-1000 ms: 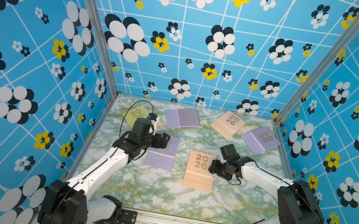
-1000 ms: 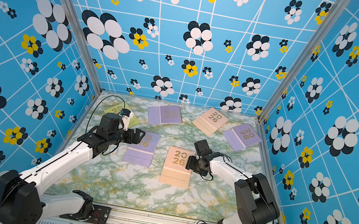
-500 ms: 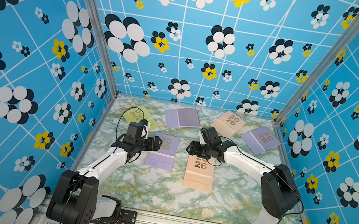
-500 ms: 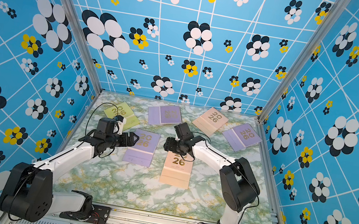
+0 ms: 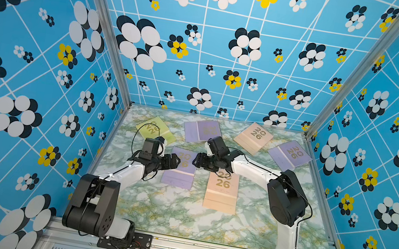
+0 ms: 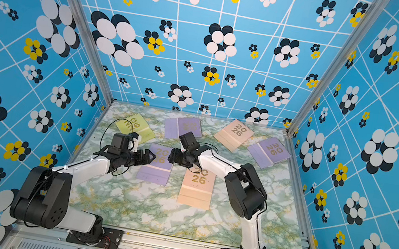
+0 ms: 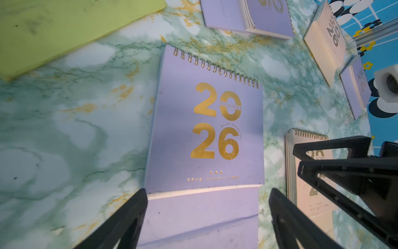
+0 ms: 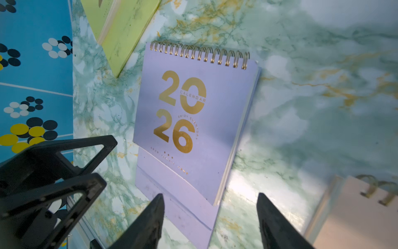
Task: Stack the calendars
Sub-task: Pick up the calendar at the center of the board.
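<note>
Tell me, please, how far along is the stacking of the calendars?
Done: nothing; all six calendars lie apart on the table. In hand: the left gripper and the right gripper, both open, flank the near lilac calendar, gripping nothing. Left: the whole stack.

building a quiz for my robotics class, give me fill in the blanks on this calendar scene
1. The far-left calendar has a ___ cover.
2. The left gripper and right gripper both face the calendar between them, coloured ___.
3. Both grippers' jaws stand ___.
Missing words: yellow-green; lilac; open.
</note>
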### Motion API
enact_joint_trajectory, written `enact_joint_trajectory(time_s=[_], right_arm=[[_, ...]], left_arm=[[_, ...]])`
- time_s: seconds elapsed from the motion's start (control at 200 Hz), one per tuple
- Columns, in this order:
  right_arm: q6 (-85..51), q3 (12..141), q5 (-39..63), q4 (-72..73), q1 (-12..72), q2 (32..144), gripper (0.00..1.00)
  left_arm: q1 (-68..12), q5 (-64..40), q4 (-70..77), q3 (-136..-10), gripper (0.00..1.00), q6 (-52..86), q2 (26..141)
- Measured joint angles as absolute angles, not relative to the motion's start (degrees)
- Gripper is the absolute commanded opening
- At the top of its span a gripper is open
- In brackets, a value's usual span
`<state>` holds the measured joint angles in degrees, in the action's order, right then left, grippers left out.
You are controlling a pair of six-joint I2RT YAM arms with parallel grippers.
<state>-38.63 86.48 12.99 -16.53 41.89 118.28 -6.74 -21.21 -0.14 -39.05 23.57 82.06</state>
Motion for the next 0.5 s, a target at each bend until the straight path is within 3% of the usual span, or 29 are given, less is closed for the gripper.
enact_joint_trajectory(time_s=[0.5], right_arm=[[-40.1,93.2,13.6,-17.5,41.9,125.4,0.67]], left_arm=[[-6.7,-20.6,1.1,-38.7,0.89,24.5,85.1]])
